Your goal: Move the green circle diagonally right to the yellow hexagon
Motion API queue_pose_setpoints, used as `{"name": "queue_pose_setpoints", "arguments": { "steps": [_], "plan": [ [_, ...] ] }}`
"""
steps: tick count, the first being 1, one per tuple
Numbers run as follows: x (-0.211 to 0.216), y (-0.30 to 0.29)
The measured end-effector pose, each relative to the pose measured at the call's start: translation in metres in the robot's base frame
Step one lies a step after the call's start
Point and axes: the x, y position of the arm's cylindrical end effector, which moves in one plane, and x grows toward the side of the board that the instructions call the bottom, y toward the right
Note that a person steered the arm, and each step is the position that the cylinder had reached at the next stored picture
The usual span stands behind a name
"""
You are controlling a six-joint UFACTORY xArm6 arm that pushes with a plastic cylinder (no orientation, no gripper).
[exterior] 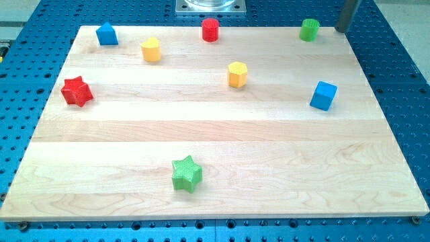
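Observation:
The green circle (309, 29), a short green cylinder, stands near the top right of the wooden board (222, 134). A yellow hexagon (237, 74) sits near the board's middle, down and to the left of the green circle. A second yellow block (151, 49) sits further left, near the top. My tip (341, 29) is at the board's top right edge, just right of the green circle with a small gap between them. Only the rod's lower end shows.
A red cylinder (210, 29) stands at top centre and a blue block (106, 33) at top left. A red star (76, 91) is at the left, a blue cube (323, 95) at the right, and a green star (187, 173) at bottom centre. Blue perforated table surrounds the board.

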Motion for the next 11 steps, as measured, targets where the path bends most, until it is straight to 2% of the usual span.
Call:
{"name": "queue_pose_setpoints", "arguments": {
  "steps": [2,3,4,5,6,11],
  "plan": [
    [0.010,-0.044],
    [0.072,-0.088],
    [0.080,-0.083],
    [0.070,-0.036],
    [0.023,-0.031],
    [0.012,-0.052]
  ]
}}
